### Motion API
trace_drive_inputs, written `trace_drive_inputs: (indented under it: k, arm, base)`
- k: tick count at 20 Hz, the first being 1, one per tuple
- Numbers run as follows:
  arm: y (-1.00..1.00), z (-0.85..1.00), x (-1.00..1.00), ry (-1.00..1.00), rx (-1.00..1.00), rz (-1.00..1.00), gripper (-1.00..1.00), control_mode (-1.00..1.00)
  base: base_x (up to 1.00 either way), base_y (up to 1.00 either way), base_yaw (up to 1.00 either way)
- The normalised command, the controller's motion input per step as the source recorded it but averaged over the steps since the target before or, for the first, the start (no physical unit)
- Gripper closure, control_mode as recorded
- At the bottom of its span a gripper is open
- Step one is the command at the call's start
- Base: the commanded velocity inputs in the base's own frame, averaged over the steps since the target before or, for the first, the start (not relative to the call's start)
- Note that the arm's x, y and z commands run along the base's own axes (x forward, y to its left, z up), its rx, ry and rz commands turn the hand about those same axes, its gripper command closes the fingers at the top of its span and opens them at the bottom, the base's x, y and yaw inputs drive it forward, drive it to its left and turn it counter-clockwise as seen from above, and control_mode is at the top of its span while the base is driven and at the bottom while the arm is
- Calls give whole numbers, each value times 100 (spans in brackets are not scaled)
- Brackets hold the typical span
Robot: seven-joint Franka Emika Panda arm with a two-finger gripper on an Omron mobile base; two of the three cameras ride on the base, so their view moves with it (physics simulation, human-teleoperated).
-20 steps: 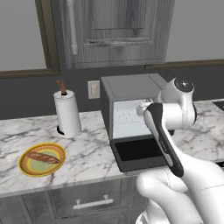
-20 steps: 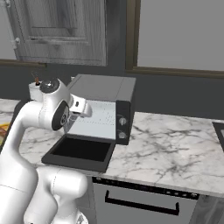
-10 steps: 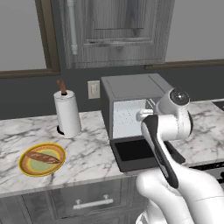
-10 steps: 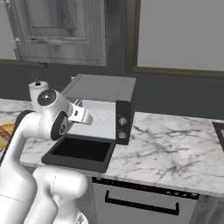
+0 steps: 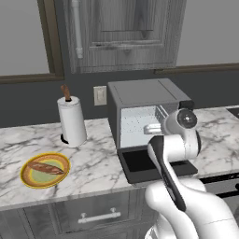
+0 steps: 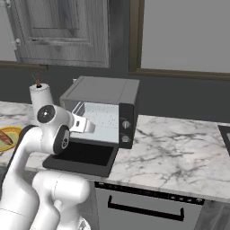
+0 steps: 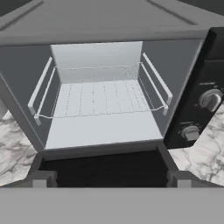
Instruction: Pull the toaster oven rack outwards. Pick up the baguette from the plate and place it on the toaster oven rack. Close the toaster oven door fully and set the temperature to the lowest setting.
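On the marble worktop (image 5: 98, 163) we face the toaster oven (image 5: 140, 100), set square in front of us so that its mouth opens toward our arm. Its toaster oven door (image 5: 149, 164) lies folded down flat over the worktop's edge, which leaves the light cavity free to reach into. Inside, the toaster oven rack (image 7: 100, 99) sits pushed well back on its side rails, its front wire short of the opening; we judge that pulling it out is the step in hand. Well apart to our left, near the paper towel roll (image 5: 72, 120), the plate (image 5: 45, 170) rests with the baguette (image 5: 45, 167) lying across its green centre, not yet lifted. Our fingers (image 7: 39, 179) are spread wide and released, grasping nothing, hovering just above the lowered door and aimed into the cavity, we think so they can straddle the rack's front wire. Beside the cavity, the two knobs (image 7: 210, 99) stand on the side panel.
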Motion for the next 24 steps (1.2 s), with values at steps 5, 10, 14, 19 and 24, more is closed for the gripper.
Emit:
trace_drive_inputs:
  k: [5,10,14,19,24]
  arm:
    - [0,-9,28,-1,0,0,-100,-100]
    - [0,-9,33,0,0,0,-100,-100]
    - [0,-2,33,0,0,0,-100,-100]
    - [0,0,34,0,0,0,-100,-100]
    - [0,-18,39,0,0,-1,-100,-100]
  base:
    - [0,0,0]
    - [0,0,0]
    - [0,0,0]
    - [0,0,0]
    - [0,0,0]
